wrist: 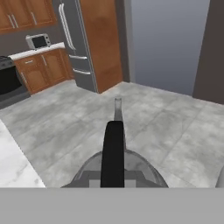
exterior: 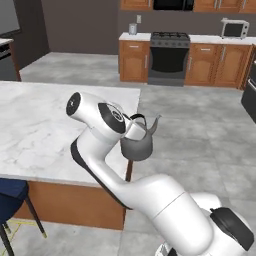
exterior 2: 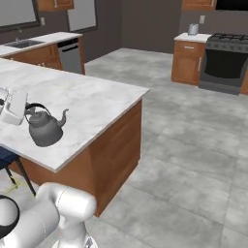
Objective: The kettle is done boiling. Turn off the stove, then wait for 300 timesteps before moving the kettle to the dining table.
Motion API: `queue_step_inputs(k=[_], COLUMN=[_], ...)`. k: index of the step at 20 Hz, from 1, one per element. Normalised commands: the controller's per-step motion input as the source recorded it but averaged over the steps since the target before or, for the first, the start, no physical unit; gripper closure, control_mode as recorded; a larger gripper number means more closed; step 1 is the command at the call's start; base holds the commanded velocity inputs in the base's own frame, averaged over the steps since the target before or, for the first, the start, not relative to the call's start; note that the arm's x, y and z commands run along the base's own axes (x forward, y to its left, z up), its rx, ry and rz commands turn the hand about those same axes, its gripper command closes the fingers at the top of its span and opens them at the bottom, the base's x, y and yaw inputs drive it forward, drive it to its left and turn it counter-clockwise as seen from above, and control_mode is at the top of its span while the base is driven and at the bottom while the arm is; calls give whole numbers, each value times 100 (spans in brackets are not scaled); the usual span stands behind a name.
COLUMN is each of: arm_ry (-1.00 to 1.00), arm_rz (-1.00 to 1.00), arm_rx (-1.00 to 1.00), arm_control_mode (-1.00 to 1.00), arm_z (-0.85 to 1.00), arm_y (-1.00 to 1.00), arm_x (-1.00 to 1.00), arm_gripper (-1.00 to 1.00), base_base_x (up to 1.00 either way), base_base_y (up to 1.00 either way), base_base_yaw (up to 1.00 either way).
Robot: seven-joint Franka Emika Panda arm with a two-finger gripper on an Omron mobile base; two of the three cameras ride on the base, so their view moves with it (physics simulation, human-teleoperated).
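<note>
Over the marble surface (exterior 2: 97, 104) edge, jaws are pinching the kettle (exterior 2: 45, 128) by its handle, carrying it just above the top; hanging near the corner, it is risking a tip or slide off if released early.

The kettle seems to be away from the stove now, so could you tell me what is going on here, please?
The robot's gripper is shut on the kettle by its black loop handle. The kettle is at the dining table, near the corner closest to the robot; whether it rests on the marble top or hangs just above it I cannot tell. The stove stands far behind, across the kitchen floor, with nothing on its burners.
</note>
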Motion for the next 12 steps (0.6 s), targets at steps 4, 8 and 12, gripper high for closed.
queue_step_inputs(k=[4,8,12], arm_ry=[0,0,0], arm_rz=[0,0,0], arm_rx=[0,0,0], arm_control_mode=[100,100,100], arm_z=[0,0,0], arm_y=[0,0,0], arm_x=[0,0,0], arm_gripper=[100,100,100], base_base_x=[-1,-18,-7], base_base_y=[82,81,79], base_base_yaw=[-14,-14,-12])
